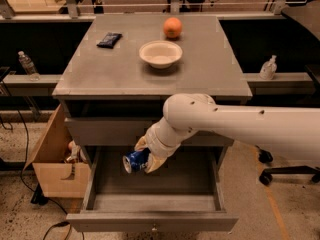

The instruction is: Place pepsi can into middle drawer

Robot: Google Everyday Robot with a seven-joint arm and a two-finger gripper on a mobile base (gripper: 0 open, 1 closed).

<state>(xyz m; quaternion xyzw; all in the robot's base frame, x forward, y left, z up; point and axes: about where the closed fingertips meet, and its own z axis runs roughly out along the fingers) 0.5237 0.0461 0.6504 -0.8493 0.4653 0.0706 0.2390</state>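
Note:
The blue pepsi can [135, 161] hangs tilted on its side, with my gripper [142, 158] shut on it. It sits just below the uppermost drawer front and above the back left part of the middle drawer [152, 203], which is pulled out and open. My white arm reaches in from the right edge of the view. The drawer's floor shows nothing lying on it. A small knob shows at the drawer's front centre.
On the cabinet top [100, 74] lie a white bowl [160, 53], an orange [172, 27] and a dark snack packet [109, 39]. An open cardboard box [55, 166] stands left of the cabinet. Bottles [268, 67] stand on side ledges. A chair base [285, 171] is at right.

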